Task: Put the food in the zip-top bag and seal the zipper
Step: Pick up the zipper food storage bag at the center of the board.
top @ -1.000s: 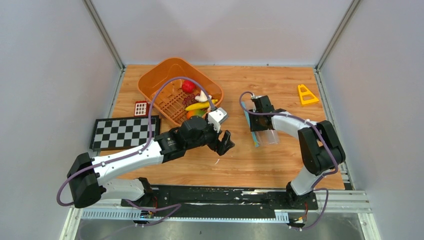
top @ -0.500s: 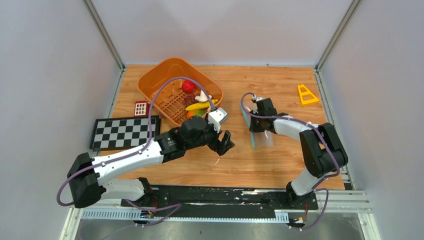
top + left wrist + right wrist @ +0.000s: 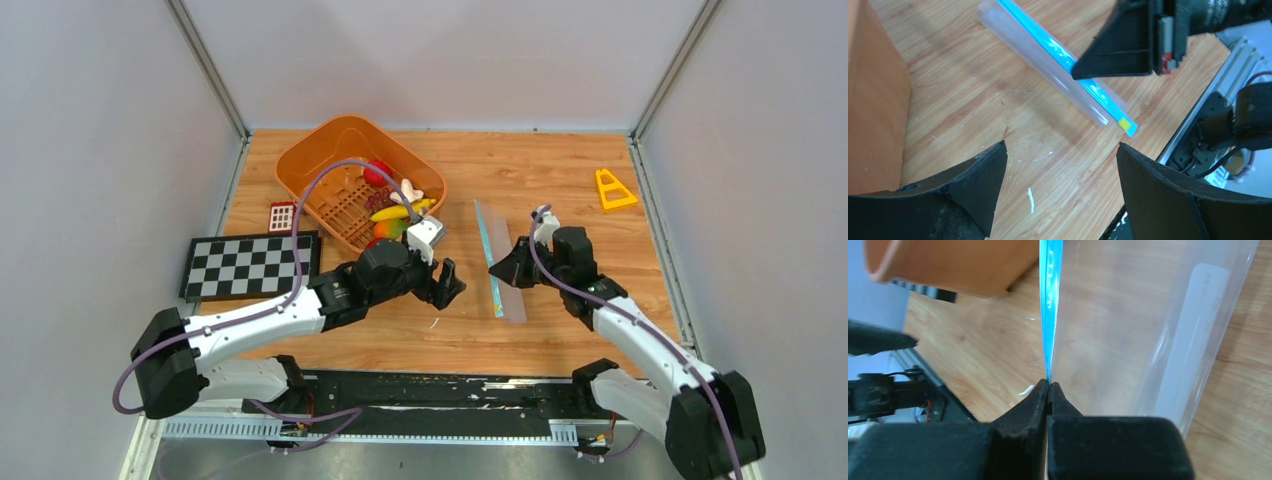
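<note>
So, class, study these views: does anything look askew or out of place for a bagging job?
The zip-top bag stands on edge, pinched at its teal zipper by the right gripper, mouth seemingly closed. The food sits in the orange basket; the left gripper is open and empty.

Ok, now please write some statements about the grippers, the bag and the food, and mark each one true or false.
The right gripper is shut on the teal zipper of the zip-top bag. True.
The left gripper holds a red fruit. False: it is open and empty.
The toy banana lies in the orange basket. True.
The bag already contains food. False: it is empty.
</note>
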{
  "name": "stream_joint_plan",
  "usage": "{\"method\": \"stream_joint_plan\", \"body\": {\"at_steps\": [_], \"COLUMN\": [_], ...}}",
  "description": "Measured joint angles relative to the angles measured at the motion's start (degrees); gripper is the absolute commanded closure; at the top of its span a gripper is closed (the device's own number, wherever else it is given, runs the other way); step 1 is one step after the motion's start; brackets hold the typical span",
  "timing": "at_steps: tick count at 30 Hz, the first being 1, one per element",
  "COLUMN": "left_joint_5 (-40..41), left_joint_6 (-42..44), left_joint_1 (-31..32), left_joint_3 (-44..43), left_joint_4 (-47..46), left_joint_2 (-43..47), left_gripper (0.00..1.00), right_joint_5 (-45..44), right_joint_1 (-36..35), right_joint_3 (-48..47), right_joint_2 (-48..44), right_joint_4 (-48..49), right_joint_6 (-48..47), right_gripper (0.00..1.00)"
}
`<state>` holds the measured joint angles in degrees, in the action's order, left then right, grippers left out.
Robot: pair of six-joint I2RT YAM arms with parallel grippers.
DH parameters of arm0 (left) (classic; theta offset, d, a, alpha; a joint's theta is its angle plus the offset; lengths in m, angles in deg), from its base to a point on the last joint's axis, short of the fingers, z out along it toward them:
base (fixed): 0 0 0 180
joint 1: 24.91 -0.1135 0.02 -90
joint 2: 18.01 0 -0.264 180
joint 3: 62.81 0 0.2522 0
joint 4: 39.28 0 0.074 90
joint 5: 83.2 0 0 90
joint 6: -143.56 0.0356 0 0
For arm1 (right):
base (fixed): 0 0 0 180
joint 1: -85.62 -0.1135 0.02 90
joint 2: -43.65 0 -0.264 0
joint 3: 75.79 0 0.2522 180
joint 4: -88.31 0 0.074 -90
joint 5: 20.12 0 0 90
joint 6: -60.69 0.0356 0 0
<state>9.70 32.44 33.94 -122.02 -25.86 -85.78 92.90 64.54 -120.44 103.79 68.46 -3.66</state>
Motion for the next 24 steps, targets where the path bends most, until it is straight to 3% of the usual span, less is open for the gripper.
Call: {"method": "stream_joint_plan", "body": {"at_steps": [4, 14, 24], "left_joint_5": [2.03, 4.90, 2.32], "left_joint_6": [-3.13, -7.39, -13.62], "left_joint_1": [0.00, -3.48, -7.61], "left_joint_3": [1.20, 1.77, 1.60], "left_joint_4": [-2.58, -6.49, -11.54], "left_joint_2": [1.86, 7.08, 2.38], "left_gripper": [0.27, 0.26, 0.27], "right_joint_5": [3.26, 12.13, 16.13], "right_joint_1": [0.00, 0.00, 0.00], "right_joint_3": [3.56, 5.86, 5.88], "right_joint_2": [-7.80, -13.81, -16.59], "right_joint_4": [1.81, 3.91, 5.27], "right_joint_6": [4.31, 6.88, 6.25], "right_gripper": [1.00, 1.00, 1.00]}}
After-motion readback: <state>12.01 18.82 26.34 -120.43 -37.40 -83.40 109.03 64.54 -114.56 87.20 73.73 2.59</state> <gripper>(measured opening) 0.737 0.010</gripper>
